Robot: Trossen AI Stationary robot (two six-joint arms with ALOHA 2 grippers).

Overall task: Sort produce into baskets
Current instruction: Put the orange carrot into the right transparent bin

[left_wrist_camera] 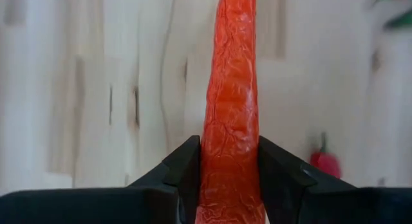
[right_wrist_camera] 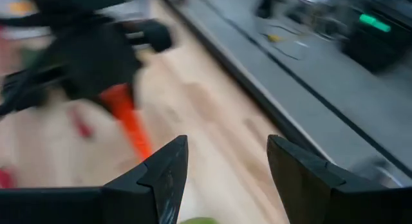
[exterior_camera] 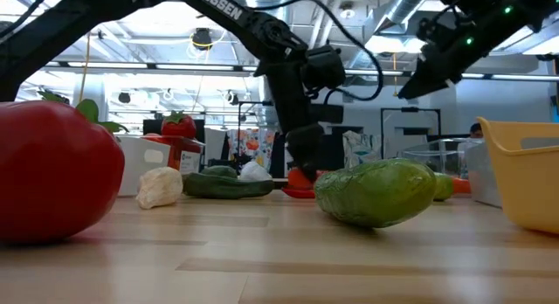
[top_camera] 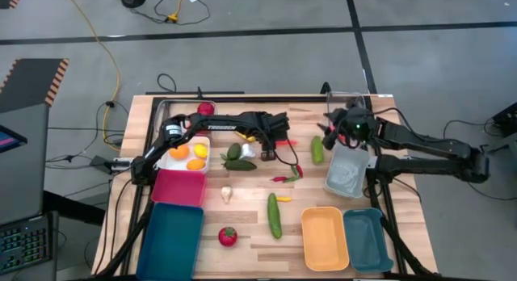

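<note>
My left gripper (top_camera: 279,140) stands over the middle of the table, shut on an orange-red carrot (left_wrist_camera: 230,89). The carrot also shows in the high view (top_camera: 284,143) and in the low view (exterior_camera: 301,177). My right gripper (right_wrist_camera: 225,166) is open and empty. It hovers to the right of the carrot (top_camera: 329,137), above a green cucumber (top_camera: 317,148) and beside a clear tray (top_camera: 347,174). Other produce lies loose on the table: a tomato (top_camera: 228,236), a long cucumber (top_camera: 275,215), garlic (top_camera: 226,194) and chillies (top_camera: 287,178). My left gripper pinches the carrot's thick part (left_wrist_camera: 228,176) between its two fingers (left_wrist_camera: 187,166), one on each side. The fingers point down from above and lie across the carrot, whose thin end runs away from them. The carrot is held a little above the table.
On the left stand a white tray (top_camera: 202,144) with orange and yellow fruit, a pink-red tray (top_camera: 179,186) and a dark teal tray (top_camera: 171,232). At the near right stand an orange-yellow tray (top_camera: 325,236) and a small teal tray (top_camera: 367,239). Green produce (top_camera: 236,158) lies near the white tray.
</note>
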